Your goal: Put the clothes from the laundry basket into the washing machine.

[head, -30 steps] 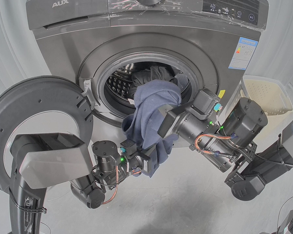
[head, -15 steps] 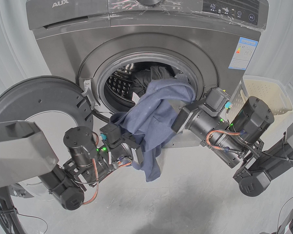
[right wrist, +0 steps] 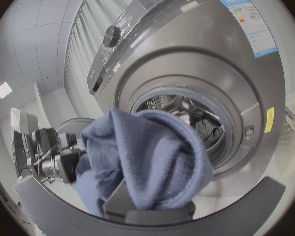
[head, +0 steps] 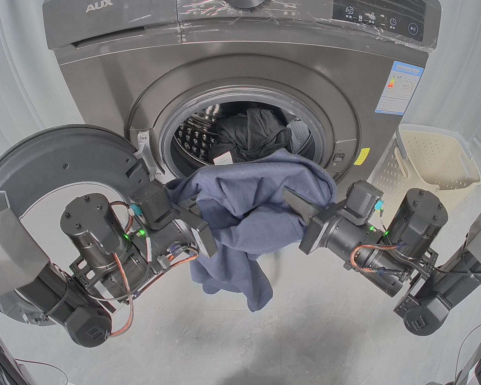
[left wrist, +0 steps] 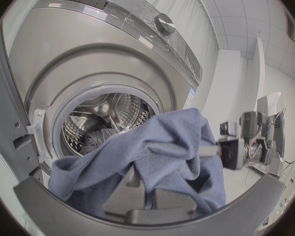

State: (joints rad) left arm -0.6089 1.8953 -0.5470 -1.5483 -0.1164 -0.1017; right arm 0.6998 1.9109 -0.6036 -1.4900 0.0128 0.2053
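Note:
A blue garment [head: 251, 209] hangs spread between my two grippers just in front of the washing machine's [head: 117, 76] round opening, its lower end dangling toward the floor. My left gripper [head: 211, 232] is shut on its left side and my right gripper [head: 295, 199] on its right side. Black clothes [head: 248, 132] lie inside the drum behind it. In the left wrist view the blue garment [left wrist: 173, 145] bunches over my left gripper [left wrist: 150, 189]. In the right wrist view the blue garment [right wrist: 147, 151] drapes over my right gripper [right wrist: 147, 205]. The cream laundry basket [head: 438, 159] stands right of the machine.
The washer door [head: 64, 159] is swung open to the left, close behind my left arm. Grey floor [head: 304, 338] lies open below the garment. The door gasket [head: 168, 135] rings the drum mouth.
My right gripper has drawn back from the drum mouth and both have moved apart, the left one leftward and up, the right one rightward and down. The blue garment is now stretched wider and lower.

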